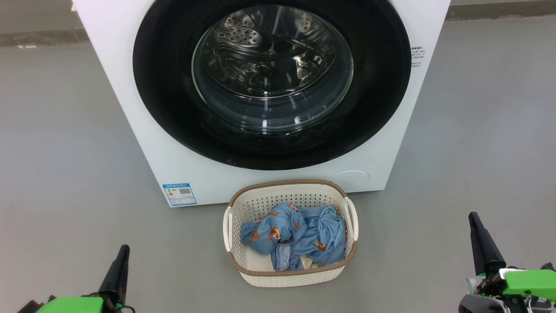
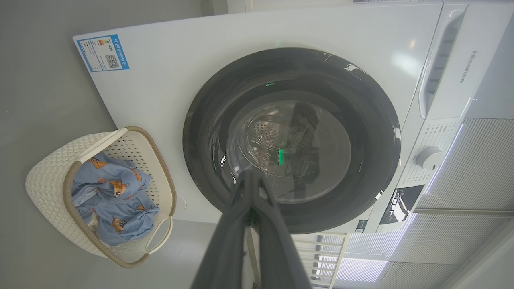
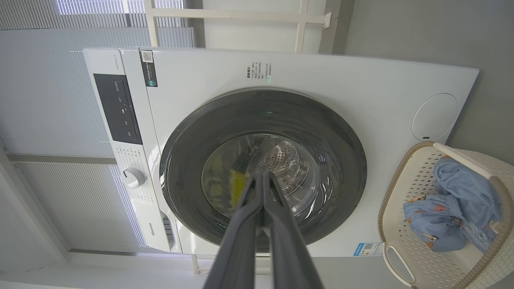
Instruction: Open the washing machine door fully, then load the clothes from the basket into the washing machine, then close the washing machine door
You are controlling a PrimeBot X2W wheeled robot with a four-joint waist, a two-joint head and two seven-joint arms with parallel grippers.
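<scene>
Nearest the robot, the left gripper (image 1: 123,253) and the right gripper (image 1: 474,221) hung low at either side above the grey floor (image 1: 65,174), well apart from everything else. Each pair of fingers (image 2: 227,241) was pressed together to a single dark point and held nothing.

Between them and a little further on, the basket (image 1: 290,184) stood on the floor just in front of the washing machine (image 1: 173,174). The clothes (image 1: 299,237) lay bunched inside the basket, a bit of cream cloth showing at their near edge.

Beyond it, the washing machine door (image 1: 271,74) sat shut and flush against the white front. The steel drum showed through its glass and looked empty.

By my reading, the task stood at its first step, with the door not yet touched. The next move would call for one arm to reach forward and up to the door's rim and find a catch or edge to pull. No handle was plain in these views, nor could I tell which side carried the hinge. The closed fingers might hook behind an edge, or would need to part first. The basket sat close under the door's lower edge, so the swing would want watching.
</scene>
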